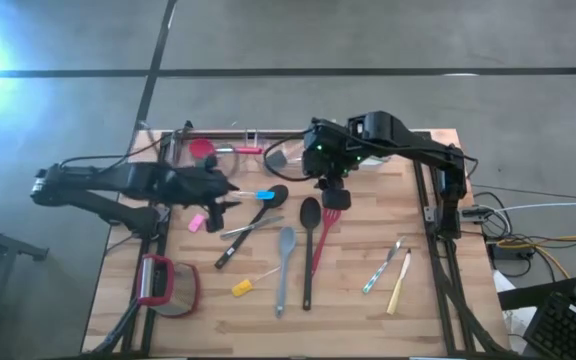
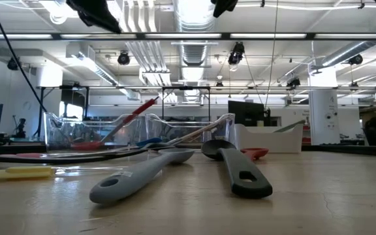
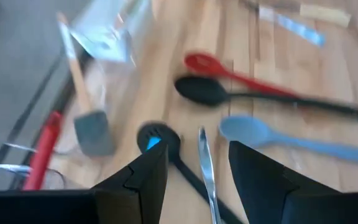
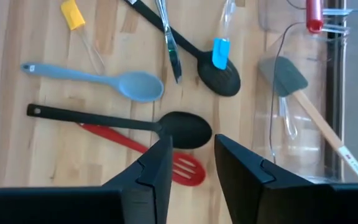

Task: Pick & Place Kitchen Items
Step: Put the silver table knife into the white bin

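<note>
Kitchen utensils lie scattered over the wooden worktop (image 1: 368, 310), most of them in its middle. Farthest left, near the front edge, sits a red-framed round object (image 1: 163, 283), not one of the utensils. Beside it to the right lie a small pink piece (image 1: 197, 222) and a small yellow piece (image 1: 241, 288). The left gripper (image 1: 230, 193) hangs high over the worktop's left half, its jaws parted a moderate way and holding nothing; just past its fingertips a black slotted spoon (image 4: 218, 76) lies with a little blue piece (image 4: 220, 53) resting on its bowl and a metal knife (image 4: 169, 43) across its handle. Next comes a grey-blue spoon (image 1: 284, 262), then a black spoon (image 1: 309, 245), and under that a red slotted spatula (image 4: 182, 168), whose handle passes beneath the black spoon. The right gripper (image 1: 334, 193) hovers above the bowl of the black spoon and the head of the red spatula, jaws narrowly apart with nothing between them. Along the back edge stand clear tubs (image 4: 303, 124); one holds a grey spatula with a wooden handle (image 4: 291, 84), another something red, which I cannot make out. To the right a white tub (image 2: 266, 138) stands at the back. Farther right, near the front, lie a metal piece of cutlery (image 1: 380, 268) and a wooden one (image 1: 400, 283) side by side.
</note>
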Controlling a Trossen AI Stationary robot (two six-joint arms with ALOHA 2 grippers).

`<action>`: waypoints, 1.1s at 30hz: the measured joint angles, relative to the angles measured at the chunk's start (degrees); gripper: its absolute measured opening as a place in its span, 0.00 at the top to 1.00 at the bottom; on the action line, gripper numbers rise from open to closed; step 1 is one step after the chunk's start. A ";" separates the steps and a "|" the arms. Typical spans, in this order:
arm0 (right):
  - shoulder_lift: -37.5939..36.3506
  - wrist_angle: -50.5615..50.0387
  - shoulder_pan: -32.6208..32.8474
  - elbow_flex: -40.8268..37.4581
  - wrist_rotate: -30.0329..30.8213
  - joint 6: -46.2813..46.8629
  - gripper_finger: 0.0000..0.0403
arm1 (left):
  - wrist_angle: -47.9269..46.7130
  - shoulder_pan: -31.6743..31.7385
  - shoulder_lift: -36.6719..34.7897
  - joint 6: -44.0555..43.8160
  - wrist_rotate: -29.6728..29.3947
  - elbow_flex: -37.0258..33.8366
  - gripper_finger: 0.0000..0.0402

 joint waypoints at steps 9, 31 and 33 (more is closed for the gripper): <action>-0.75 -1.37 0.24 -0.51 0.18 3.64 0.78 | -1.49 -2.33 12.06 0.42 0.83 -0.09 0.56; -22.23 7.49 0.24 -30.85 7.65 12.81 0.82 | -3.57 -5.10 26.79 -2.35 1.73 -3.80 0.56; -23.73 10.22 0.24 -33.88 7.65 12.58 0.82 | -3.19 -5.10 27.23 -2.70 2.96 -3.80 0.56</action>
